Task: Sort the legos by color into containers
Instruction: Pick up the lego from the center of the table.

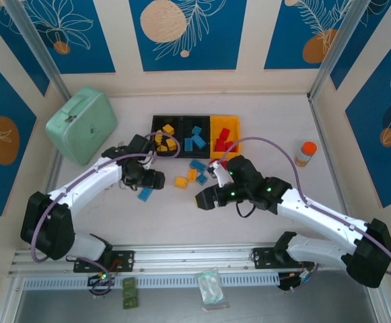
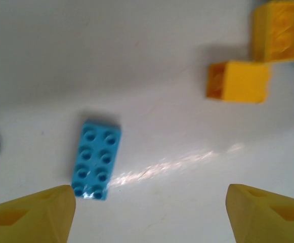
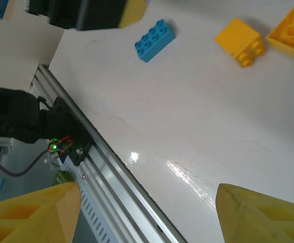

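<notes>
The containers (image 1: 195, 125) stand in a row at the back: a black bin with yellow legos (image 1: 166, 140), a black bin with blue ones (image 1: 195, 138), and a yellow bin with red ones (image 1: 225, 138). Loose on the table lie a blue brick (image 1: 145, 194) (image 2: 96, 159) (image 3: 155, 40), two yellow-orange bricks (image 1: 181, 182) (image 2: 238, 81) (image 3: 240, 41) and more blue ones (image 1: 198, 168). My left gripper (image 1: 156, 183) (image 2: 149, 212) hovers open and empty, the blue brick just off its left finger (image 2: 35, 215). My right gripper (image 1: 200, 200) (image 3: 147, 215) is open and empty over bare table just in front of the loose bricks.
A mint-green case (image 1: 82, 124) sits at the back left and an orange-capped bottle (image 1: 306, 153) at the right. A metal rail (image 1: 195, 259) (image 3: 116, 172) runs along the table's near edge. The two grippers are close together mid-table.
</notes>
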`<state>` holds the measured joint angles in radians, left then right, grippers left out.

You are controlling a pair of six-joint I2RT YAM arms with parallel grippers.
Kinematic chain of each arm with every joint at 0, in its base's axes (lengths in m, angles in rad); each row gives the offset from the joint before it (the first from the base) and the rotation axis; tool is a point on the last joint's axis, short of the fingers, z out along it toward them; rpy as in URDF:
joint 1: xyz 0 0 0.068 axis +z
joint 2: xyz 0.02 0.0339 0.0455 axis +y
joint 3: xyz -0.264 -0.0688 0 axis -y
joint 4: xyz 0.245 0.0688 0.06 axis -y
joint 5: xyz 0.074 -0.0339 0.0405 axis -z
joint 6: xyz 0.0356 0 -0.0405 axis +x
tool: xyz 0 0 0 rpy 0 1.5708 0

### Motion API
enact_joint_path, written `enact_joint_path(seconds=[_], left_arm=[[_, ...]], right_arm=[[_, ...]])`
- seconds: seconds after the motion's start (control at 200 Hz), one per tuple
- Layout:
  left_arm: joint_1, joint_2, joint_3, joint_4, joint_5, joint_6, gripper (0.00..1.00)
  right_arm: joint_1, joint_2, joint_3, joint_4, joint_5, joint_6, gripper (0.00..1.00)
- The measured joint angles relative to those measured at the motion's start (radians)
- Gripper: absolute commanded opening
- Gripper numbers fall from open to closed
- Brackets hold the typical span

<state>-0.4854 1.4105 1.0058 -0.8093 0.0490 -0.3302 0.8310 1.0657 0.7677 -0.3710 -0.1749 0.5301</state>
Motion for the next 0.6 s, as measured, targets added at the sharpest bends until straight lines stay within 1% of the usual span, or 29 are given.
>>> enact_joint_path(seconds=[0.12,0.255,0.36,0.495,0.6], left_arm=[[0.013,0.056,-0.024,0.006,-0.012,0.012,0.82],[0.027,0.14,-0.032,0.027,-0.027,0.018,0.81],[0.038,0.196,-0.034,0.046,-0.033,0.017,0.78],[0.047,0.247,-0.036,0.07,-0.034,0.008,0.67],[0.047,0.259,-0.037,0.079,-0.031,0.003,0.48]], right_arm=[[0.03,0.052,0.016,0.012,0.006,-0.008,0.71],[0.042,0.059,0.017,0.019,0.006,-0.008,0.71],[0.042,0.059,0.017,0.02,0.01,-0.008,0.71],[0.042,0.059,0.017,0.021,0.011,-0.007,0.7],[0.042,0.059,0.017,0.021,0.011,-0.007,0.7]])
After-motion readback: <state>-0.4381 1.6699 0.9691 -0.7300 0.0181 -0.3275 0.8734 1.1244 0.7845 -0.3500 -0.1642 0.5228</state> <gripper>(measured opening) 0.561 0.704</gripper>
